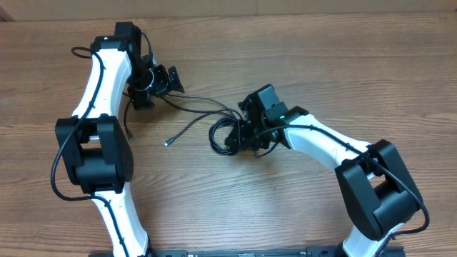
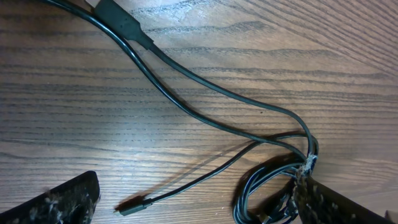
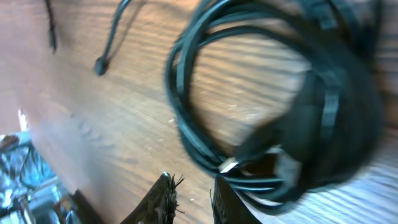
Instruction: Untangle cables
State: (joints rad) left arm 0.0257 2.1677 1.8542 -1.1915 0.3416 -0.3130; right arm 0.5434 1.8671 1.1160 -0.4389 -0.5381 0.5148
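The cables [image 1: 220, 134] lie mostly in a black coil at the table's middle, and two strands [image 1: 196, 103] run up-left toward my left gripper [image 1: 163, 80]. One loose plug end [image 1: 168, 142] lies left of the coil. In the left wrist view my left gripper [image 2: 196, 183] stands wide open above the wood. The plug end [image 2: 134, 205] lies between its fingers and the coil [image 2: 267, 193] lies well away from the right finger [image 2: 336, 202]. My right gripper [image 1: 237, 135] sits at the coil's right edge. In the blurred right wrist view its jaws [image 3: 191, 183] leave a narrow empty gap, with the coil [image 3: 273, 93] just beyond the right finger.
The wooden table [image 1: 321, 64] spreads all round the cables. A thicker plug housing [image 2: 124, 25] lies on one strand near the top of the left wrist view. Both arm bases stand at the near edge.
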